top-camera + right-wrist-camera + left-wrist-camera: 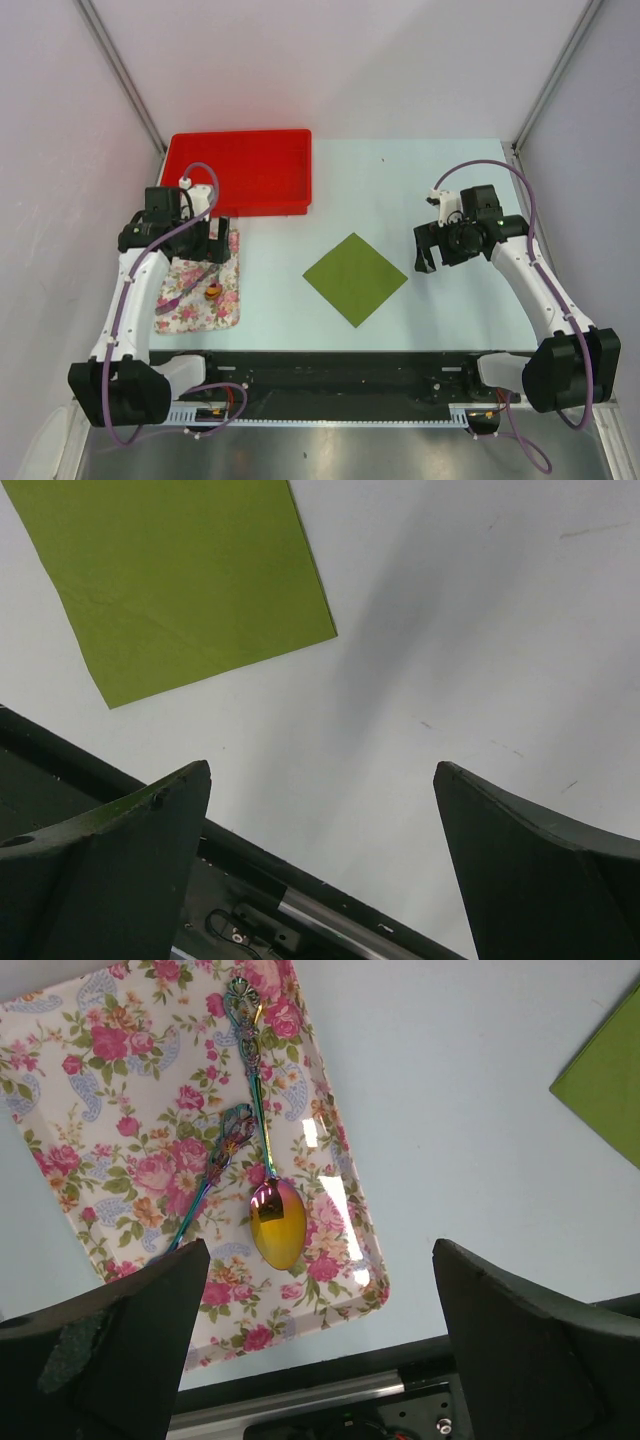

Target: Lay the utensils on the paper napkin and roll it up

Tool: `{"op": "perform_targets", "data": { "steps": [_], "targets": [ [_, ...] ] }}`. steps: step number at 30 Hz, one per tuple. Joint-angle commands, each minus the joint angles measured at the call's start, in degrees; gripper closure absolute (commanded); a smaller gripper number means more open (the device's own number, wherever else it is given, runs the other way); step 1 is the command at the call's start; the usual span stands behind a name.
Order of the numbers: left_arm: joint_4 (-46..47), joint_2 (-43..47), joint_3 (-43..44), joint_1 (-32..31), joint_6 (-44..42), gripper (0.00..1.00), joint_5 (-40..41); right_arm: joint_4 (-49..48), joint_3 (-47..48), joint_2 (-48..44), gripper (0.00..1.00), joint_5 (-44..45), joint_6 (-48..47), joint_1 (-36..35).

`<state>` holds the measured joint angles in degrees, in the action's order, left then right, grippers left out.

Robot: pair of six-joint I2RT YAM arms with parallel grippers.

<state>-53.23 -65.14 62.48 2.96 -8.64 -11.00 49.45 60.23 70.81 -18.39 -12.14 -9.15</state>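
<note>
the smaller utensil (213, 1168) disappears behind the left finger (120, 1350), and the napkin (605, 1080) is cropped at the edge.

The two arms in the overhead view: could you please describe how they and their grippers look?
Both the left arm and right arm have white curved links with bulky black joints. A thin purple cable loops along each. The left gripper and right gripper are black, with broad wedge-shaped fingers.

I see my left gripper (318, 1295) spread wide across the bottom. At upper left, a floral tray (120, 1090) carries a golden-bowled spoon (277, 1222), with a slim utensil (222, 1155) just left of it. A green napkin (605, 1075) pokes in at the right edge.
</note>
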Motion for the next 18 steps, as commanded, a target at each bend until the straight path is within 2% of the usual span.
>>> {"op": "perform_targets", "data": {
  "steps": [1,13,16,17,18],
  "targets": [
    [0.0,0.8,0.5,0.0,-4.7,0.00,1.4,0.0,1.6,-1.2,0.00,1.3,0.8,-0.3],
    [0.4,-6.6,-1.5,0.0,-8.0,0.01,1.1,0.5,2.1,-1.3,0.00,0.3,-0.2,-0.3],
    [0.8,-10.3,-1.7,0.0,-8.4,0.14,1.1,0.5,1.9,-1.3,0.00,0.0,-0.4,-0.4],
    [1.0,-11.6,-1.7,-0.1,-8.3,0.24,2.1,0.6,1.7,-1.2,0.00,-0.3,-0.5,-0.5],
    [1.2,-12.9,-1.8,0.0,-8.1,0.28,2.6,0.7,1.7,-1.1,0.00,-0.6,-0.9,-0.4]
  ]
}}
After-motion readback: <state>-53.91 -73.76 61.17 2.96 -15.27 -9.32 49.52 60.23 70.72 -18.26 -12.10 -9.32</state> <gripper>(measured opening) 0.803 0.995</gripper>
